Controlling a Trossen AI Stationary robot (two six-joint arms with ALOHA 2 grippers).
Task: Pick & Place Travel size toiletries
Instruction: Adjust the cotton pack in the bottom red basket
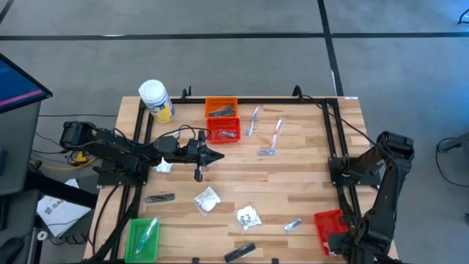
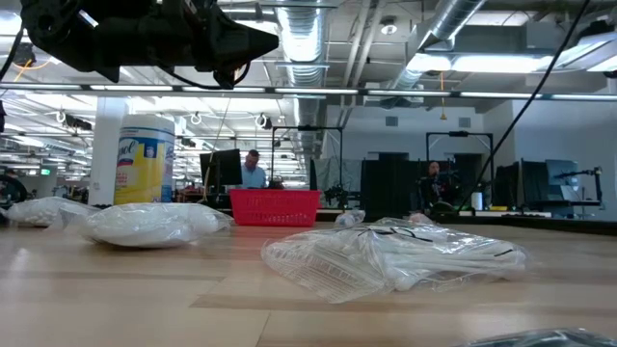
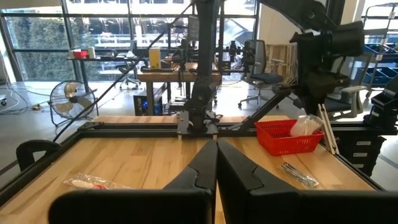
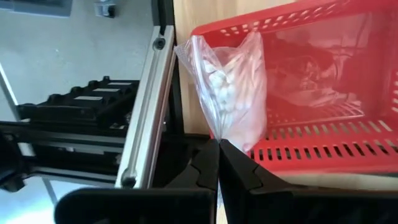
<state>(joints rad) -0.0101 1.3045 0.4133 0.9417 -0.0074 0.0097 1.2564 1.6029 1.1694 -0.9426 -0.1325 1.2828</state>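
My right hand (image 4: 217, 144), at the desk's (image 1: 308, 183) five o'clock corner, pinches a clear packet of white pieces (image 4: 230, 87) above the red basket (image 4: 323, 81). My left hand (image 1: 216, 155), fingers pressed together and empty, hovers near centre. Other toiletries (image 1: 207, 199) lie scattered toward six o'clock.

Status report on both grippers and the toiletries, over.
Left gripper shut, empty, raised over table centre. Right gripper shut on clear plastic bag of white pieces, hanging over the red mesh basket at the table's near right corner. Nothing blocking the basket.
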